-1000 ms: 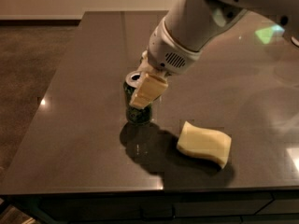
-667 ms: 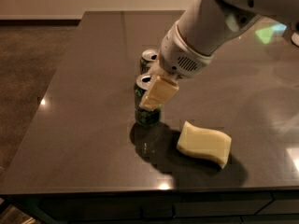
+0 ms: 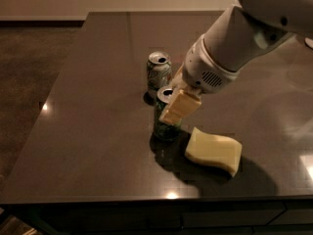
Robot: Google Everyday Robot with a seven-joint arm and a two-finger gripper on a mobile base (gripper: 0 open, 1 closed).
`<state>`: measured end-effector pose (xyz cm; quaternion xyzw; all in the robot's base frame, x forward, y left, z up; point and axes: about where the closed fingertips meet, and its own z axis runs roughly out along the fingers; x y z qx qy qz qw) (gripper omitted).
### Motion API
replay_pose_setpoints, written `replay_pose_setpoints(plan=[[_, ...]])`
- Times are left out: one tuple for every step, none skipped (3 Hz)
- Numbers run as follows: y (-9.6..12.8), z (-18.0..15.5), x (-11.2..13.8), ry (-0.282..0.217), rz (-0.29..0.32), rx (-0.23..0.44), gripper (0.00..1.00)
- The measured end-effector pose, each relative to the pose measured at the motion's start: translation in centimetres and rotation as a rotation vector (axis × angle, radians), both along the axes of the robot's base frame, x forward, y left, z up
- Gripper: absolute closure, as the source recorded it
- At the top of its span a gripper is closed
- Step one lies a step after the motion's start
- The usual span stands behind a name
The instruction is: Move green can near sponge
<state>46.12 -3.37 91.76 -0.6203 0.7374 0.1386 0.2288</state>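
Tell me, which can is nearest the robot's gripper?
The dark green can, right beside the yellow sponge. The gripper is at its top, while the white and pale-green can stands farther back, apart.

We see a dark, glossy surface (image 3: 98,131) carrying three things. The green can (image 3: 165,130) stands upright near the middle. The pale yellow sponge (image 3: 213,150) lies flat just beside it, toward the front right, with a narrow gap between them. A second, paler can (image 3: 158,72) stands upright just behind the green one. The claw (image 3: 171,112) sits at the green can's upper half.
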Motion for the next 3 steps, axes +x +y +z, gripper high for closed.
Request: replay_pose_setpoints(plan=[[-1.23,-0.62,-0.13,0.008,-0.028,-0.005,0.6],[-1.16,-0.53,-0.2,0.005,-0.027,-0.006,0.36],[-1.06,-0.43,-0.28,0.003,-0.025,-0.007,0.13]])
